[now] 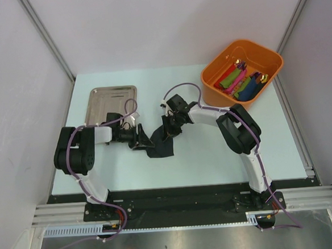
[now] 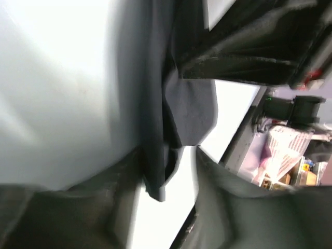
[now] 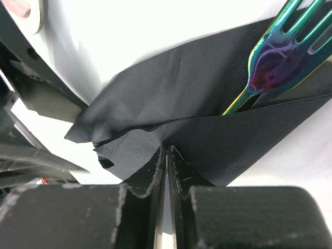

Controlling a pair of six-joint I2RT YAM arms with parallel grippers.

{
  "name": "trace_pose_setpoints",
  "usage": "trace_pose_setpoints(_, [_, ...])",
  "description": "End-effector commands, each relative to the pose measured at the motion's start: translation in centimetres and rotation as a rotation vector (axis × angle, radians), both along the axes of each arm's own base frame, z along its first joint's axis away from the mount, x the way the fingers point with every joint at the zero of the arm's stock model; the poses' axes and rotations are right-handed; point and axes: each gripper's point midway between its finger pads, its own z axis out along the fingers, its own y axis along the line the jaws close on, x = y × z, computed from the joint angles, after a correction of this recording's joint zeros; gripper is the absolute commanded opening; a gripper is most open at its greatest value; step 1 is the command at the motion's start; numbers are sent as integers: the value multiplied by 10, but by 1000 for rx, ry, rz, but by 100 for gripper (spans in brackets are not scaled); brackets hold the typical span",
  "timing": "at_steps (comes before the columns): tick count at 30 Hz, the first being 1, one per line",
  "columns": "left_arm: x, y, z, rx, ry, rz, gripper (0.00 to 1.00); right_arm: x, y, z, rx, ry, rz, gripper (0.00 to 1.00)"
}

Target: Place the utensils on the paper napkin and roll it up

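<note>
Right wrist view, nearest first: the right jaws are clenched on a folded edge of the paper napkin (image 3: 171,88), which lies folded over the utensils (image 3: 270,62) at the middle of the table (image 1: 202,156), their fork tines poking out of the fold. The left jaws straddle the napkin's other end; they are open and do not grip it. Thin paper stretched between two arms could tear at the pinch, and an uneven pull could slide the utensils out of the open fold. Farther off, the steel tray (image 1: 110,100) and orange bin (image 1: 242,71) sit well apart.
</note>
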Motion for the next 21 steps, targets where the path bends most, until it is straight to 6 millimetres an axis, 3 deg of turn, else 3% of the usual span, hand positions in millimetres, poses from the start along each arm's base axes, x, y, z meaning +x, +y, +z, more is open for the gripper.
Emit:
trace_pose_setpoints(1, [-6, 7, -4, 57, 9, 59, 63, -23, -19, -48, -128, 78, 7, 9])
trace_pose_setpoints(7, [-15, 1, -2, -22, 88, 123, 63, -23, -19, -49, -129, 77, 6, 9])
trace_pose_setpoints(11, [-34, -3, -7, -49, 165, 116, 59, -23, -20, -48, -129, 76, 8, 9])
trace_pose_setpoints(15, [-37, -7, -5, -57, 145, 95, 58, -22, -20, -48, -129, 75, 4, 9])
trace_pose_setpoints(21, [-41, -8, -5, -63, 159, 104, 66, -23, -20, -49, -131, 80, 5, 9])
